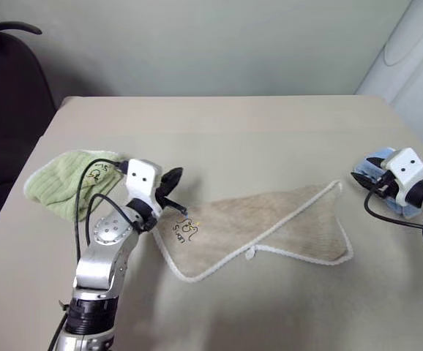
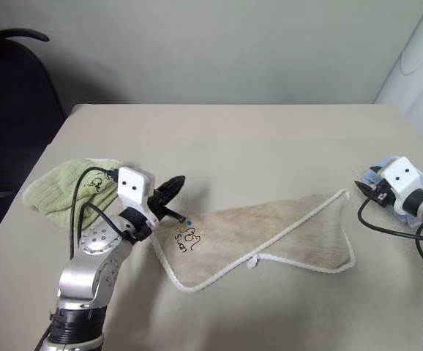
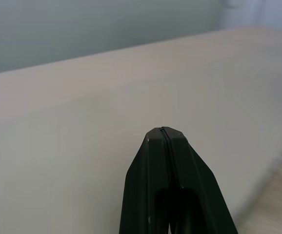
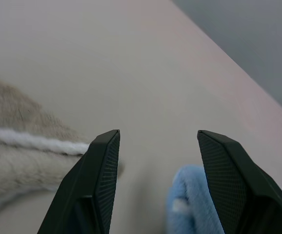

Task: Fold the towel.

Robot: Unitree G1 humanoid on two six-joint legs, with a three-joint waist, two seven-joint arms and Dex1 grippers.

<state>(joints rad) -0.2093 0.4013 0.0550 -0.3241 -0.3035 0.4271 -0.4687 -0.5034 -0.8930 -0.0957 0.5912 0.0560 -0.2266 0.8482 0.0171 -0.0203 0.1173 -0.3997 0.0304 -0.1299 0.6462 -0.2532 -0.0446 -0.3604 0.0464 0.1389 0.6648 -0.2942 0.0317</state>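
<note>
The towel (image 1: 259, 230), beige terry with white piped edging, lies folded in an uneven, slanting shape on the middle of the tan bench (image 1: 219, 124), with one long edge running diagonally up toward the robot's right. A small white loop (image 1: 249, 254) sticks out from the piping on the near edge. Near the towel's left end sits a small embroidered cartoon mark (image 1: 186, 228) in dark and yellow thread with short lettering beside it; the letters are too small to read with certainty.

The left end effector (image 1: 172, 184) hovers just above the towel's left corner, pointing roughly level toward the robot's right. Its two black fingers (image 3: 172, 195) are pressed together, tip to tip, with nothing between them. Just behind that arm, at the bench's left side, lies a ribbed light-green cloth (image 1: 69, 179), bunched up; it also bears a small dark embroidered mark, not legible.

The right end effector (image 4: 158, 146) is at the right side of the bench, close beside the towel's right end, with its fingers spread apart and empty. A light-blue cloth (image 4: 192, 204) lies directly under it. A corner of the towel and its white piping show in the right wrist view.

A dark chair (image 1: 6, 95) stands off the bench's far left side.
</note>
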